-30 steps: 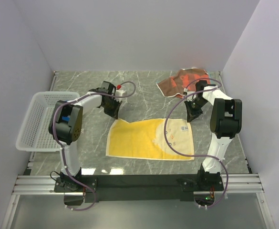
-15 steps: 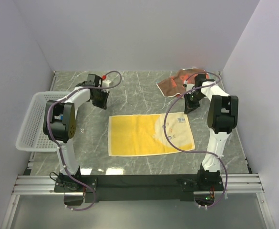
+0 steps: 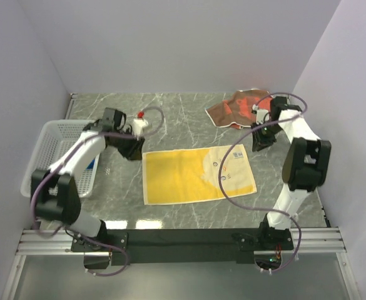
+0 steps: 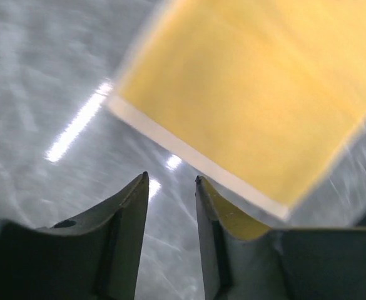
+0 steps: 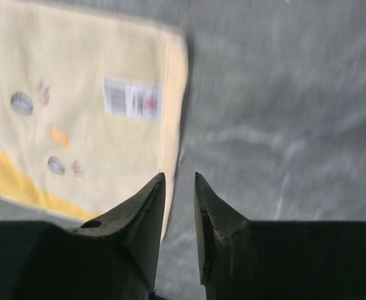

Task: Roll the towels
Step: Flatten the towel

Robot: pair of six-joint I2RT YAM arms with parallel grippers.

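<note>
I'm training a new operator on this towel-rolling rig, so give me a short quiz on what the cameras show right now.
1. True or false: the yellow towel lies flat and unrolled on the table.
2. Where is the patterned towel? A) near edge, left. B) far edge, right. C) beneath the yellow towel.
3. Fill in: the left claw and the right claw each hold ____.

Key: 1 true; 2 B; 3 nothing.
</note>
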